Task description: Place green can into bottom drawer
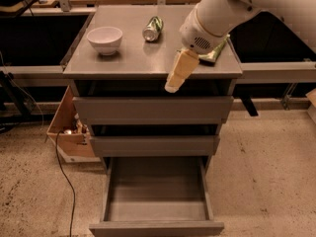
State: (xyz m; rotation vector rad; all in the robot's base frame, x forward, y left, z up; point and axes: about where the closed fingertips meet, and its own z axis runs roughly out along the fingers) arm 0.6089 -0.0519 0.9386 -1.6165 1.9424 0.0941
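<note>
The green can [153, 28] lies on its side at the back middle of the grey cabinet top [133, 60]. My gripper [173, 85] hangs from the white arm [222, 14] over the cabinet's front edge, right of centre, about a hand's width nearer and right of the can, not touching it and holding nothing that I can see. The bottom drawer [155, 194] is pulled out below and its tray holds nothing. The two drawers above it are closed.
A white bowl [104, 38] stands on the left of the cabinet top. A flat green crisp bag [218, 53] lies at the right, mostly hidden by the arm. A cardboard box [66, 132] and a black cable [66, 181] are on the floor to the left.
</note>
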